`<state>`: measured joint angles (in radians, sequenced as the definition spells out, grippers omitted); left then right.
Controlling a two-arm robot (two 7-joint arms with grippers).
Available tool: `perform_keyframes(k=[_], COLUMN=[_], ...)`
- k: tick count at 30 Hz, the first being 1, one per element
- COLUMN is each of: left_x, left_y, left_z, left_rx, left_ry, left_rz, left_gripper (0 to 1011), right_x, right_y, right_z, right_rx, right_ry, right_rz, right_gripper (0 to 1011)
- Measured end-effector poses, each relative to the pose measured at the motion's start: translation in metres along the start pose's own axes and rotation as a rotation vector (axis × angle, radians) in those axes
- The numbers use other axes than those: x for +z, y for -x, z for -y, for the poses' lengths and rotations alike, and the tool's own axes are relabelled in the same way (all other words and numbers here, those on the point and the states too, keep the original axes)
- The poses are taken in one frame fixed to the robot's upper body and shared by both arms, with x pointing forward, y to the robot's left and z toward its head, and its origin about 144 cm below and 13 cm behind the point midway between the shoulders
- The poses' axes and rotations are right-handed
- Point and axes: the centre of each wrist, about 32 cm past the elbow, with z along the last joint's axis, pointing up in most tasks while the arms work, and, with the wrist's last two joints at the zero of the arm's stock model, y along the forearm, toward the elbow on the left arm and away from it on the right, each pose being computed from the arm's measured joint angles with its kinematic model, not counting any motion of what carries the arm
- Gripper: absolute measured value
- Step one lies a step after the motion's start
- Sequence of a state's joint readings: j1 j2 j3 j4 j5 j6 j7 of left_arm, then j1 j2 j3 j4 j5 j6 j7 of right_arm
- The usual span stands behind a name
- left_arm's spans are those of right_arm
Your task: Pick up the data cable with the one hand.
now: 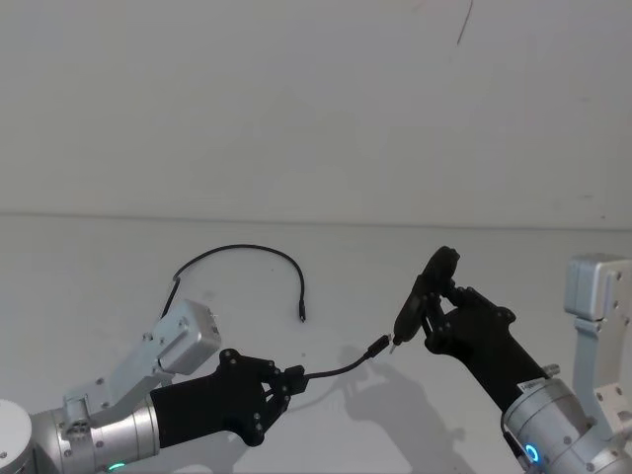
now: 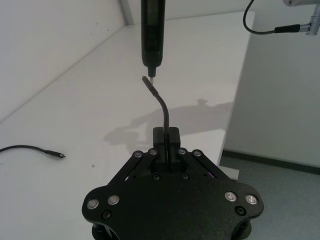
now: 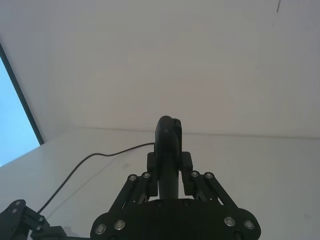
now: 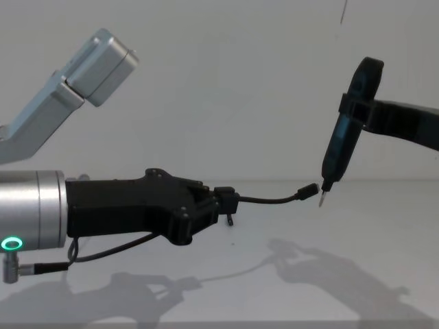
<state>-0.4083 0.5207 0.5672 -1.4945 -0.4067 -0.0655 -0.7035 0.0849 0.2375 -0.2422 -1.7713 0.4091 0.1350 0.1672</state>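
**White table, one cable lifted at one end**

White laminate makes up the table (image 1: 118, 257), the largest thing in sight and the landmark for the rest. Above its near part, the left gripper (image 1: 292, 380) is seen with its fingers clamped on the data cable (image 1: 341, 369); in the chest view it is held level, clear of the surface. Above the table's right side, the right gripper (image 1: 434, 314) is closed around a slim black pen-shaped tool (image 4: 337, 152), whose metal tip is pointed down and hangs just beside the cable's free plug (image 4: 309, 190), apart from it by a sliver.

The cable is gripped a short way back from that plug, so a short curved stub juts forward over the table; the remainder trails back in a loop on the surface, its far plug (image 1: 301, 316) lying flat toward the table's middle.

The pick-up is judged nearly complete. To do it well, the clamp is best kept firm and the lift kept straight up and slow, since so thin a cable could slip or swing against the tool tip.

Counted: one table, two grippers, one pen tool, one data cable, two plugs.
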Motion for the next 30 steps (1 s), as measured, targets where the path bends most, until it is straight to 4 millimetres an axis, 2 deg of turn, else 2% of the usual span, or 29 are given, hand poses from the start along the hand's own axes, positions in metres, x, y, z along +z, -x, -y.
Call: perform_keyframes(k=[30], left_x=[0.0], left_y=[0.0], left_z=[0.0], left_rx=[0.0], left_ry=[0.0], left_rz=[0.0], left_gripper=[51], right_x=[0.0067], right_y=[-0.0007], right_z=[0.0041], right_rx=[0.001], right_ry=[-0.036], right_rz=[0.0], right_gripper=[269])
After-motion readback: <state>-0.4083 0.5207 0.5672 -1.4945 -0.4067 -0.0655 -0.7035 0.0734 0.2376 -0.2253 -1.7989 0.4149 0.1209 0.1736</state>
